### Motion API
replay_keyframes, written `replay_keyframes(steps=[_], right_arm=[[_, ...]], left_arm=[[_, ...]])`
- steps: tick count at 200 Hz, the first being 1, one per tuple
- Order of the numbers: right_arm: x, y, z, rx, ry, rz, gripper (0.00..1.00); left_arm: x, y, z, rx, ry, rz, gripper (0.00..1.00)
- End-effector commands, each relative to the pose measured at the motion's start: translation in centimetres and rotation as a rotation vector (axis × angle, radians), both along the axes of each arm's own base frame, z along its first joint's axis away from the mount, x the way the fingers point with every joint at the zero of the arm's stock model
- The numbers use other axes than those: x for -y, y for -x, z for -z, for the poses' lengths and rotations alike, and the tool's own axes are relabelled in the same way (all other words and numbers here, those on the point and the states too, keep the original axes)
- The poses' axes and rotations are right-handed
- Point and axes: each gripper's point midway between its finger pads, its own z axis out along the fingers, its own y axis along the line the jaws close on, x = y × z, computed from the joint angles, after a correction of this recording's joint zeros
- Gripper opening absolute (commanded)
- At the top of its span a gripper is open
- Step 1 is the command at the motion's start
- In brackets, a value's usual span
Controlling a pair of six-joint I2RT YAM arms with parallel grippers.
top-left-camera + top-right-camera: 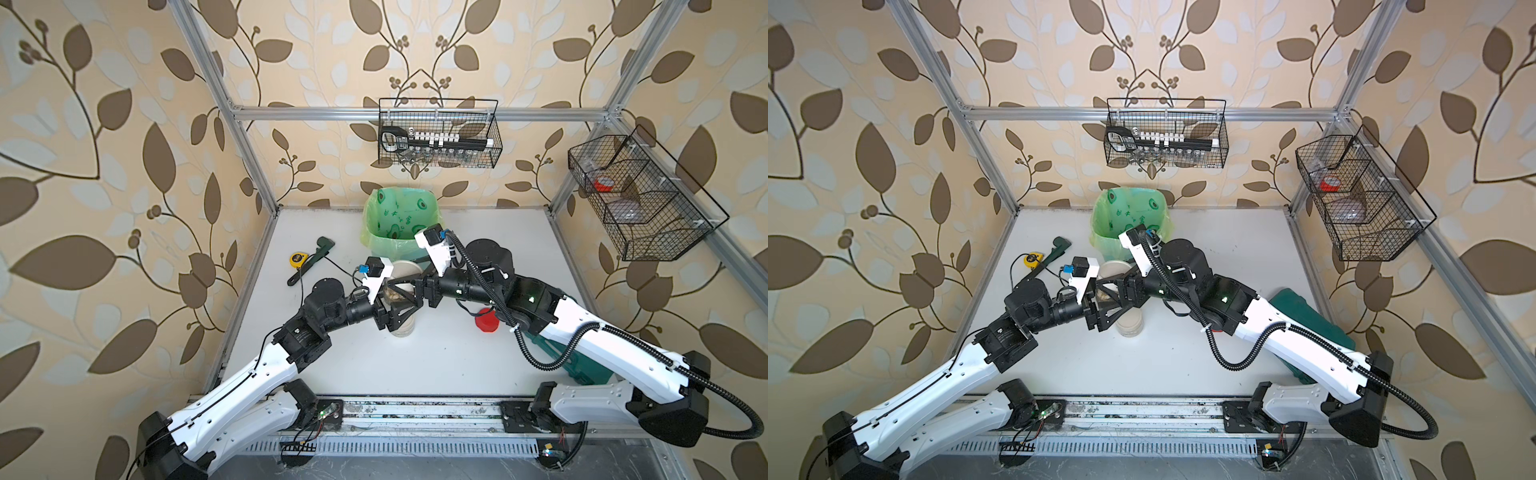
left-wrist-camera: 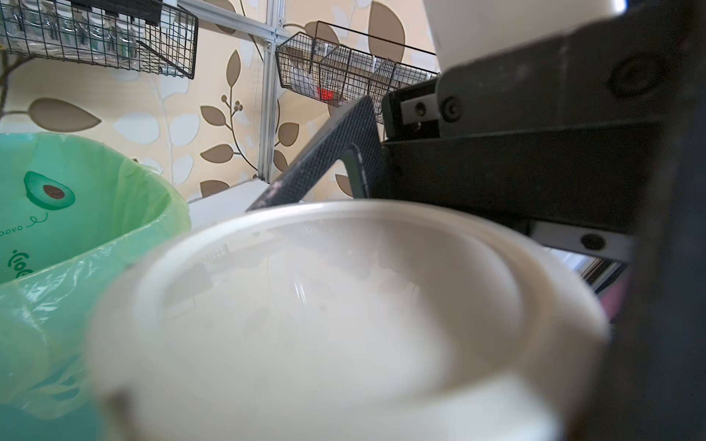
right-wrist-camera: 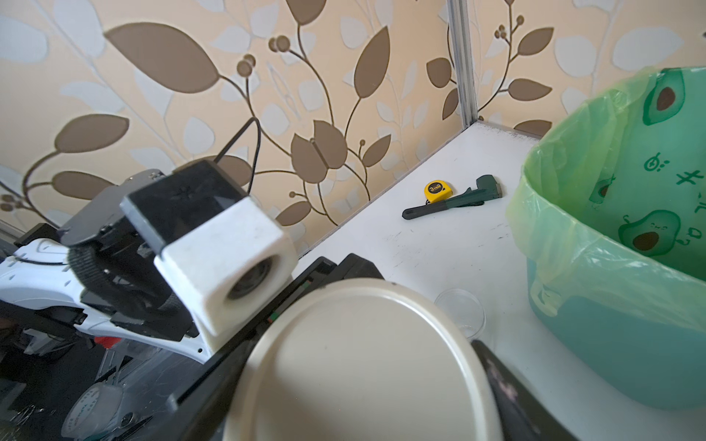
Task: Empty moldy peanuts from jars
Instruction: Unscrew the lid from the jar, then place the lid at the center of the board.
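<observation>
your left tool (image 1: pixel 395 301) clamps the short clear glass jar (image 1: pixel 403 297) with pale tan peanuts (image 1: pixel 392 296) inside. your right tool (image 1: pixel 413 272) straddles its flat beige round lid (image 3: pixel 355 362); whether it grips is unclear.

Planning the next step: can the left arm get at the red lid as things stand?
Probably not: the left gripper holds a short jar, and the red lid sits beneath the right arm, which blocks the way.

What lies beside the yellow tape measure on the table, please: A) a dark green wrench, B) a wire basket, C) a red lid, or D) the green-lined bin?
A: in the right wrist view the dark green wrench lies right beside the yellow tape measure on the white table.
</observation>
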Motion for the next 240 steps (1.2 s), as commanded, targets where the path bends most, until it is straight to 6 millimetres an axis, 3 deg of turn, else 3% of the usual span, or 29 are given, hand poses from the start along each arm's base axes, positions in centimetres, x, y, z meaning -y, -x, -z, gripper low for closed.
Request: replay_keyframes(steps=[1, 51, 90, 111, 134, 161, 184, 211, 240], right_arm=[[1.2, 1.3, -4.3, 0.048, -0.093, -0.078, 0.58], [3.0, 2.1, -6.0, -0.032, -0.186, -0.277, 0.47], [3.9, 2.4, -6.7, -0.064, -0.239, -0.366, 0.44], [4.7, 1.7, -6.8, -0.058, -0.243, -0.317, 0.43], [6.8, -0.6, -5.7, -0.036, -0.181, -0.15, 0.44], [10.7, -3.6, -2.6, 0.022, -0.023, 0.141, 0.44], [14.2, -5.0, 1.1, 0.024, 0.049, 0.334, 0.44], [17.9, -6.1, 6.8, -0.038, 0.099, 0.501, 0.44], [20.5, -7.3, 12.6, -0.112, 0.105, 0.596, 0.43]], left_arm=[[0.2, 1.5, -4.1, 0.064, 0.081, 0.069, 0.26], [1.0, 2.6, -4.1, 0.028, 0.09, 0.161, 0.27], [1.8, 3.4, -4.1, -0.003, 0.087, 0.245, 0.26], [1.8, 3.3, -4.0, -0.008, 0.09, 0.239, 0.26], [1.2, 3.2, -4.5, 0.014, 0.097, 0.2, 0.26], [0.1, 3.0, -4.8, 0.043, 0.095, 0.131, 0.27], [-1.1, 2.7, -4.7, 0.064, 0.096, 0.055, 0.27], [-2.3, 2.5, -4.3, 0.081, 0.109, -0.016, 0.27], [-3.4, 2.1, -3.4, 0.082, 0.122, -0.08, 0.27]])
